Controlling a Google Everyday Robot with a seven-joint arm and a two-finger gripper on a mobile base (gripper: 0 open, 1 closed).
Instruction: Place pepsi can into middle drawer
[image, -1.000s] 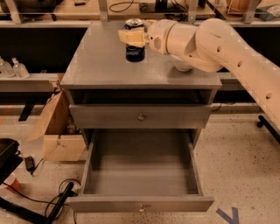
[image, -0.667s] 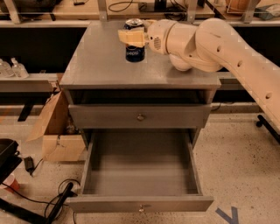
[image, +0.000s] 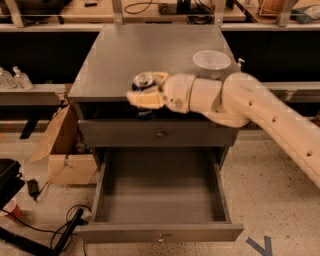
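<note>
The hand (image: 146, 95) pinches the pepsi can (image: 144, 80) high above the open middle drawer (image: 160, 233), a white bowl (image: 211, 61) sitting on the surface (image: 150, 50).

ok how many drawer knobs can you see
2. Upper knob on the closed drawer front; lower knob on the pulled-out middle drawer. The gripper holds the pepsi can just above the upper knob.

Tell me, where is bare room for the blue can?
The open grey middle drawer is bare wall to wall. The grey cabinet top is free left of the white bowl. Crowded: its front edge, where the gripper holds the blue pepsi can.
</note>
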